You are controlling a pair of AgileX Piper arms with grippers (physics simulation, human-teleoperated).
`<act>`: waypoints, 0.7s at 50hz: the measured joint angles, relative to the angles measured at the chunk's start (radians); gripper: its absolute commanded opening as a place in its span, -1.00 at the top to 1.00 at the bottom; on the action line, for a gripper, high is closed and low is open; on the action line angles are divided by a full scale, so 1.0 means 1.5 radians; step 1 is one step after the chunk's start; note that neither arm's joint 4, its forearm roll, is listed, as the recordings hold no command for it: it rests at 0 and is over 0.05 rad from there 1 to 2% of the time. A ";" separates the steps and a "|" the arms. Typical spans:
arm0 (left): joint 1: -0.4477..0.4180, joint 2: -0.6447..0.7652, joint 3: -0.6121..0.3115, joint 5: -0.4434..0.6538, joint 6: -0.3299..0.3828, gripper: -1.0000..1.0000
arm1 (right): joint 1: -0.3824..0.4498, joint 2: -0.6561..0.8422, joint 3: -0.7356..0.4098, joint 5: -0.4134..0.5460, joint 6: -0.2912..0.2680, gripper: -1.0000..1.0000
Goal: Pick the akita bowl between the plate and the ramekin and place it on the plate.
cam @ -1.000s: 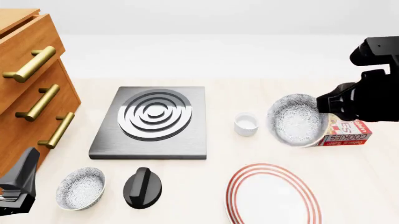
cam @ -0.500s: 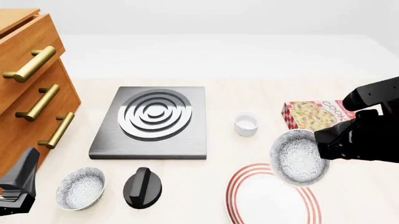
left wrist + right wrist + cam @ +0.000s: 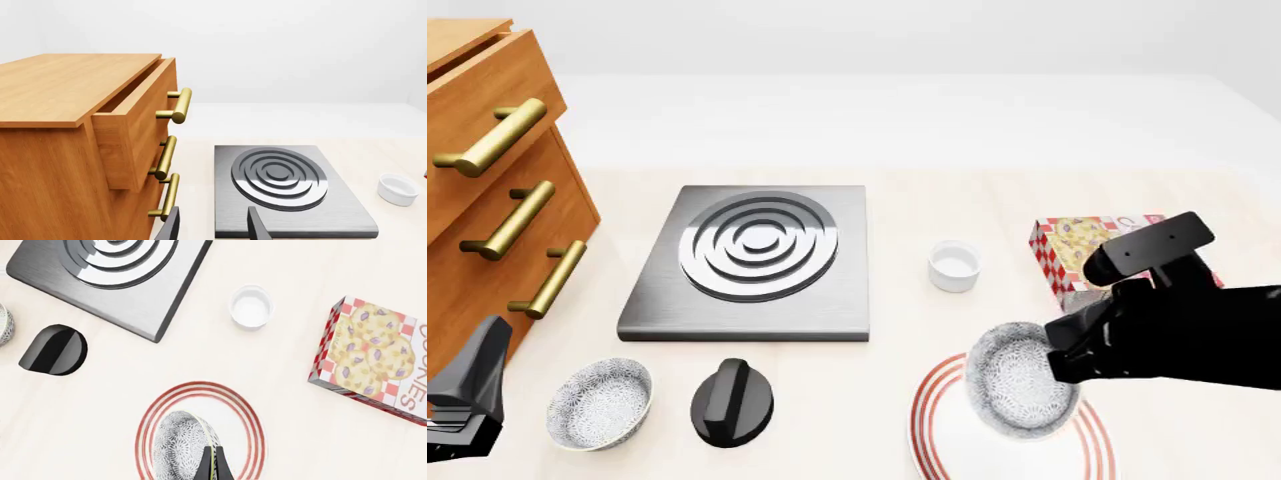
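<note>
Right gripper (image 3: 1065, 365) is pinching the speckled bowl (image 3: 1018, 381) by its rim, jaws closed on it, tilted above the plate (image 3: 941, 420), left gripper (image 3: 212, 226) is idling with jaws apart, ramekin (image 3: 954, 266) beyond.

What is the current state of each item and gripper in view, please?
akita bowl: tilted, held over the plate
plate: flat on table
ramekin: upright, empty
second bowl: upright, on table
top drawer: slightly open
right gripper: shut on bowl rim
left gripper: open, empty
</note>
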 measured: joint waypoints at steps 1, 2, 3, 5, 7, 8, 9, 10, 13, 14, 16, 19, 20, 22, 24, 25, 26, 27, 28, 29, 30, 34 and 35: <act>0.000 0.000 0.000 0.000 0.000 -1.00 | 0.002 0.003 0.002 -0.003 0.001 1.00; 0.000 0.000 0.000 0.000 0.000 -1.00 | 0.005 0.005 0.003 -0.006 0.003 1.00; 0.000 0.000 0.000 0.000 0.000 -1.00 | 0.007 0.008 0.005 -0.009 0.004 1.00; 0.000 0.000 0.000 0.000 0.000 -1.00 | 0.012 0.013 0.009 -0.014 0.006 1.00; 0.000 0.000 0.000 0.000 0.000 -1.00 | 0.016 0.019 0.013 -0.020 0.008 1.00; 0.000 0.000 0.000 0.000 0.000 -1.00 | 0.017 0.021 0.015 -0.023 0.009 1.00; 0.000 0.000 0.000 0.000 0.000 -1.00 | 0.019 0.024 0.017 -0.027 0.009 1.00; 0.000 0.000 0.000 0.000 0.000 -1.00 | 0.020 0.027 0.020 -0.031 0.010 1.00; 0.000 0.000 0.000 0.000 0.000 -1.00 | 0.022 0.036 0.027 -0.042 0.012 1.00; 0.000 0.000 0.000 0.000 0.000 -1.00 | 0.022 0.038 0.030 -0.045 0.012 1.00; 0.000 0.000 0.000 0.000 0.000 -1.00 | 0.024 0.046 0.036 -0.053 0.014 1.00; 0.000 0.000 0.000 0.000 0.000 -1.00 | 0.024 0.056 0.046 -0.066 0.013 1.00; 0.000 0.000 0.000 0.000 0.000 -1.00 | 0.024 0.060 0.049 -0.071 0.013 1.00; 0.000 0.000 0.000 0.000 0.000 -1.00 | 0.023 0.066 0.055 -0.078 0.013 1.00; 0.000 0.000 0.000 0.000 0.000 -1.00 | 0.021 0.071 0.059 -0.084 0.013 1.00; 0.000 0.000 0.000 0.000 0.000 -1.00 | 0.020 0.073 0.062 -0.086 0.012 1.00; 0.000 0.000 0.000 0.000 0.000 -1.00 | 0.019 0.074 0.063 -0.088 0.012 1.00; 0.000 0.000 0.000 0.000 0.000 -1.00 | 0.018 0.075 0.065 -0.090 0.011 1.00; 0.000 0.000 0.000 0.000 0.000 -1.00 | 0.017 0.077 0.067 -0.092 0.010 1.00; 0.000 0.000 0.000 0.000 0.000 -1.00 | 0.016 0.079 0.069 -0.093 0.009 1.00; 0.000 0.000 0.000 0.000 0.000 -1.00 | 0.014 0.080 0.071 -0.095 0.008 1.00; 0.000 0.000 0.000 0.000 0.000 -1.00 | 0.011 0.088 0.077 -0.104 0.007 1.00; 0.000 0.000 0.000 0.000 0.000 -1.00 | 0.010 0.090 0.079 -0.106 0.006 1.00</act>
